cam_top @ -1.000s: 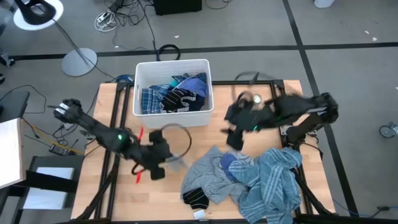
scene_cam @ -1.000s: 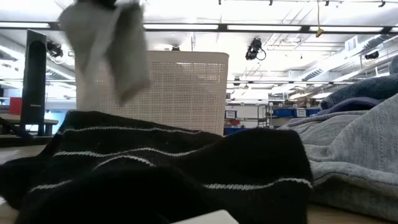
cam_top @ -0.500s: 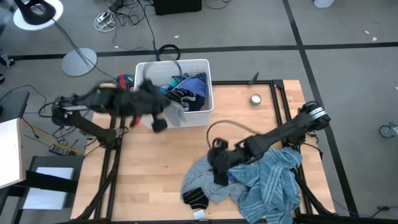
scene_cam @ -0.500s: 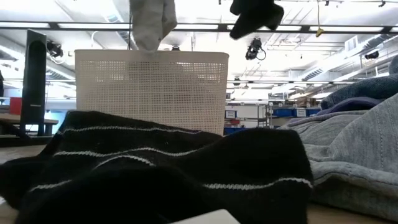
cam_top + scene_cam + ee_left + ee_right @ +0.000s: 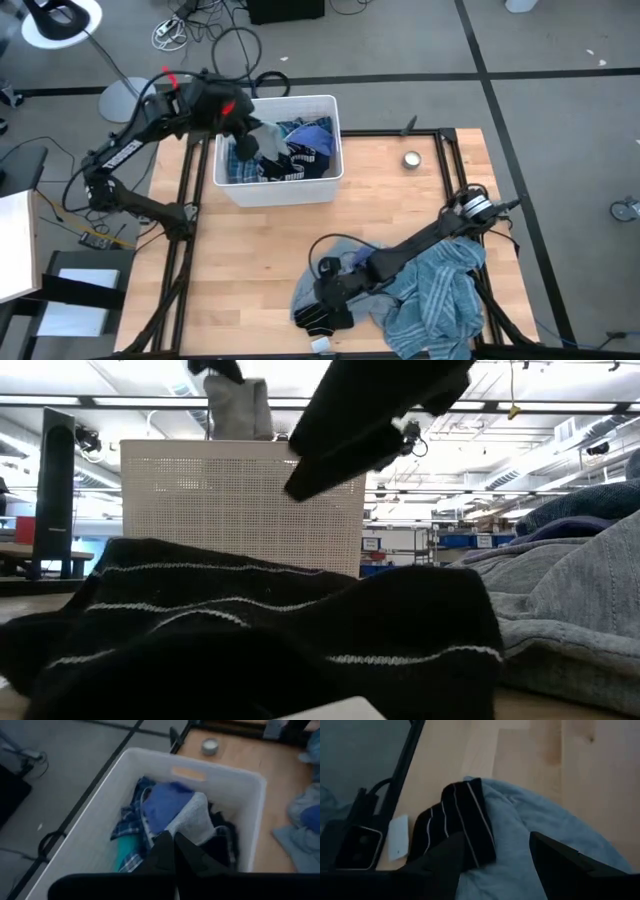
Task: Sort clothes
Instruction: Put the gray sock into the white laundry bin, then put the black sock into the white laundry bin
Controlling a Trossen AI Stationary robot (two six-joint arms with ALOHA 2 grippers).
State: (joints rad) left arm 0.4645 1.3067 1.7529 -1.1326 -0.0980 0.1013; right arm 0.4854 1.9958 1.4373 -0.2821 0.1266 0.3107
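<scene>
At the upper left of the high view the left gripper (image 5: 243,128) hangs over the left half of the one white bin (image 5: 232,185), its fingers clenched on a single grey piece (image 5: 270,143) that dangles into the bin; half a second ago this gripper was at the bin's left wall, and a second ago it was down over the table in front of the bin. Inside the bin at least three other garments show: a blue plaid shirt (image 5: 240,161), a turquoise shirt (image 5: 123,854) and a navy piece (image 5: 312,138). The low view shows the grey piece at the bin's top edge, left of centre. Right of the bin, on the bare wood of the table (image 5: 260,250), sits one small round metal object (image 5: 411,159). In the lower middle of the frame lies one heap of clothes: a black-striped piece (image 5: 318,318) at its left end, a grey garment (image 5: 345,268) beside it, and a light-blue striped shirt (image 5: 440,290) at the right. The right gripper (image 5: 328,290) is low over the heap's left end, right above the black-striped piece, its fingers spread and holding nothing; a second ago it was up near the bin's right side, and it has swung down across the heap since.
</scene>
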